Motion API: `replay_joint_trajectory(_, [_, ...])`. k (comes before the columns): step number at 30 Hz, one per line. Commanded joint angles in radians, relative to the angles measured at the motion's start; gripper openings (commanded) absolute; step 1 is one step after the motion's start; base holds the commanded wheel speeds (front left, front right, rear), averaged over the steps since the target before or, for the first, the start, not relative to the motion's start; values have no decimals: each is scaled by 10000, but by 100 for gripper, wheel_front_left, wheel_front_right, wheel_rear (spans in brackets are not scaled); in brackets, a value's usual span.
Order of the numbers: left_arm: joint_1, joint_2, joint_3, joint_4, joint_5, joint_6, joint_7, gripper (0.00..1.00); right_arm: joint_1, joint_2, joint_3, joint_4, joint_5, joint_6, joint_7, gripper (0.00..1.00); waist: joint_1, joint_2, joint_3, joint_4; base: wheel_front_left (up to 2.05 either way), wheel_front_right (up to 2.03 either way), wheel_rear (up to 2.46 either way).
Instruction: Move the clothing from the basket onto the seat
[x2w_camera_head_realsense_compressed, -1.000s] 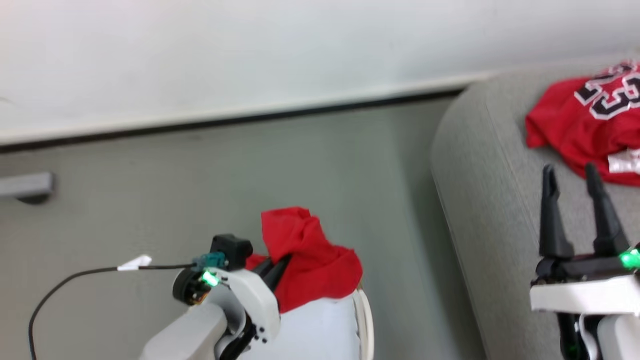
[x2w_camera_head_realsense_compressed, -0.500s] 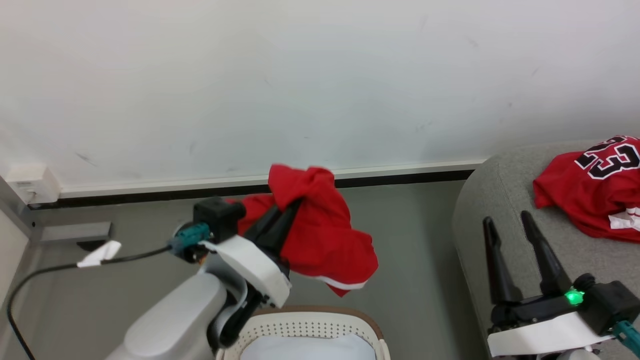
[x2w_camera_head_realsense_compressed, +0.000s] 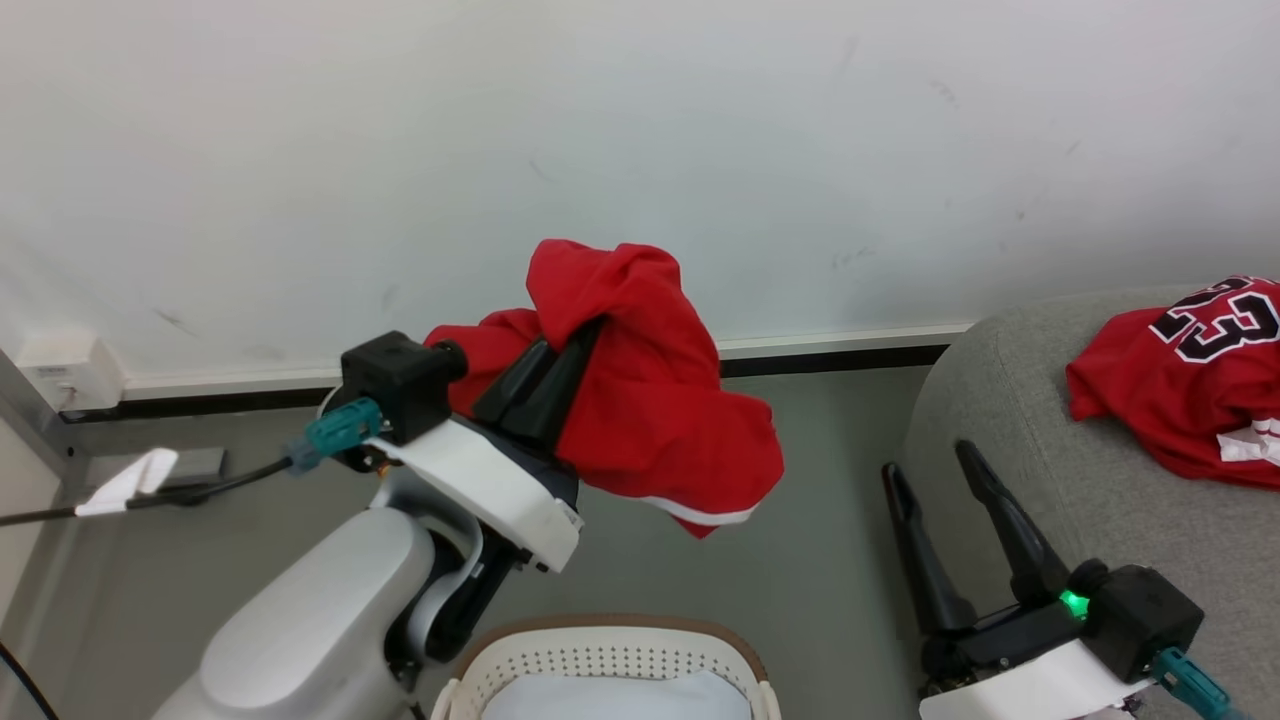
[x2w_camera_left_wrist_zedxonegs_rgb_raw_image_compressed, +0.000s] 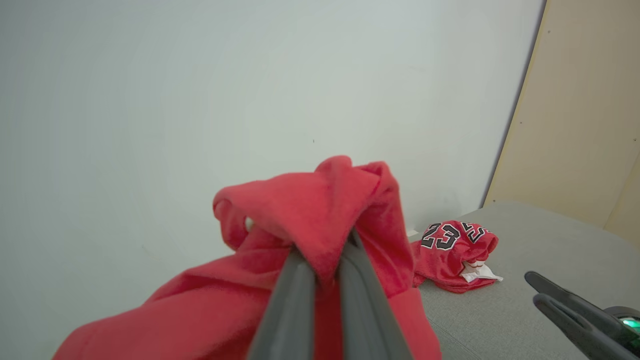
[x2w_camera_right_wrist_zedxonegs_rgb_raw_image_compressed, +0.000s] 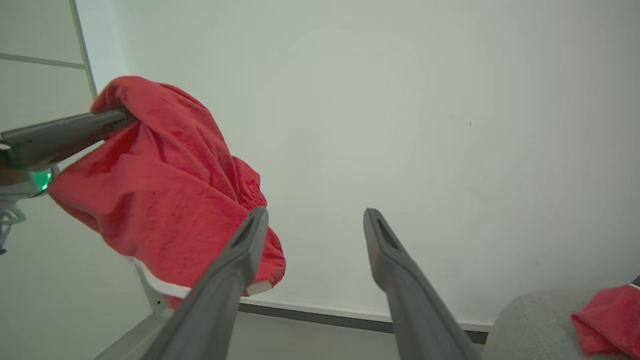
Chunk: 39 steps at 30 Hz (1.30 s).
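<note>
Holding up a red garment (x2w_camera_head_realsense_compressed: 660, 420) with white stripe trim at centre frame in the head view, pinching it tight between the narrowed fingers of the left gripper (x2w_camera_head_realsense_compressed: 580, 340), the cloth bunching over the fingertips and drooping toward the lower right. Hanging clear above the basket (x2w_camera_head_realsense_compressed: 600, 648) at the bottom centre of the frame, with plain white fabric (x2w_camera_head_realsense_compressed: 620, 700) lying inside. Hovering at lower right with the right gripper (x2w_camera_head_realsense_compressed: 928, 458), fingers spreading wide and gripping nothing, in front of the rounded edge of the grey sofa (x2w_camera_head_realsense_compressed: 1000, 420). Lying on that seat at the right edge of the frame: a second red piece, the jersey (x2w_camera_head_realsense_compressed: 1160, 390) bearing a black-and-white 23, crumpled and well apart from the raised garment. Standing behind it all, a pale wall (x2w_camera_head_realsense_compressed: 700, 130) above a grey floor (x2w_camera_head_realsense_compressed: 830, 540). Showing again in the left wrist view at centre right, the jersey, past the clamped red fold.
</note>
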<state>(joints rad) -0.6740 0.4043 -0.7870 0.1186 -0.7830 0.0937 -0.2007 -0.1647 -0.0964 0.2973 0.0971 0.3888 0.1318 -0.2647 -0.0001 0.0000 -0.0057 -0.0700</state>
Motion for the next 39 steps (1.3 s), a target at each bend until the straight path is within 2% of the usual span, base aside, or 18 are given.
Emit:
replay_joint_trajectory(1, [145, 94, 0, -94, -58, 64, 34, 0, -206, -152, 194, 43, -46, -22, 7, 100, 1, 0, 14, 10, 0, 0, 0])
replay_joint_trajectory(10, [480, -118, -592, -26, 127, -35, 201, 0, -1017, -809, 1806, 457, 325, -22, 321, 100, 1, 0, 15, 256, 0, 0, 0])
replay_joint_trajectory(20, [415, -672, -1357, -167, 293, -399, 396, 0, -2173, -1400, 3866, 1773, 700, -22, 1215, 100, 1, 0, -108, 1019, 0, 0, 0])
replay_joint_trajectory(26, [347, -982, -1815, -379, 316, -631, 700, 0, -2856, -1324, 4889, 2616, 1163, -22, 1186, 100, 1, 0, -211, 1479, 0, 0, 0])
replay_joint_trajectory(33, [524, -1173, -2195, -439, 299, -716, 919, 0, -3285, -899, 4990, 3553, 1432, -22, 588, 100, 1, 0, -335, 1818, 0, 0, 0])
replay_joint_trajectory(34, [554, -1184, -2219, -428, 275, -709, 906, 0, -3316, -837, 5019, 3681, 1448, -22, 519, 39, 1, 0, -347, 1849, 0, 0, 0])
replay_joint_trajectory(35, [573, -1193, -2227, -420, 251, -691, 912, 0, -3343, -796, 5042, 3788, 1500, -22, 471, 0, 1, 0, -354, 1872, 0, 0, 0])
replay_joint_trajectory(39, [626, -1110, -2192, -354, 189, -653, 890, 0, -3397, -755, 5187, 4060, 1704, -22, 276, 0, 1, 0, -377, 1913, 0, 0, 0])
